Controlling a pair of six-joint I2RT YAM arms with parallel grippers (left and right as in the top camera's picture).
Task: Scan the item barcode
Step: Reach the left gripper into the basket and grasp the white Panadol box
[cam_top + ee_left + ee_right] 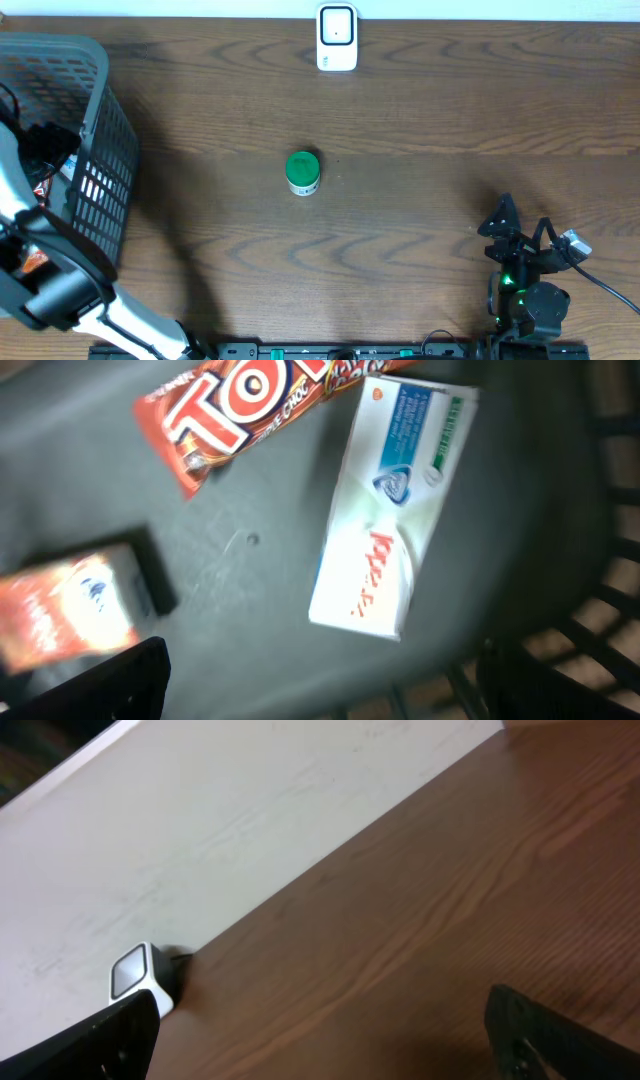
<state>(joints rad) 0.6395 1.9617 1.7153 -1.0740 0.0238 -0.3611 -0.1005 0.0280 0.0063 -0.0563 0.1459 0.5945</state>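
In the left wrist view several packaged items lie on the grey basket floor (250, 560): a white, blue and green box (385, 520), an orange-red chocolate bar (230, 410) and an orange and white box (75, 610). No barcode shows on any of them. My left gripper (320, 685) hovers open above them, holding nothing. The white scanner (337, 37) stands at the table's far edge and shows too in the right wrist view, as scanner (135, 975). My right gripper (520, 228) rests open and empty near the front right.
The grey mesh basket (95, 120) fills the table's left end, with my left arm (60, 280) reaching into it from the front. A small green-lidded tub (302, 172) stands alone mid-table. A white wall (200, 830) lies behind the table's far edge.
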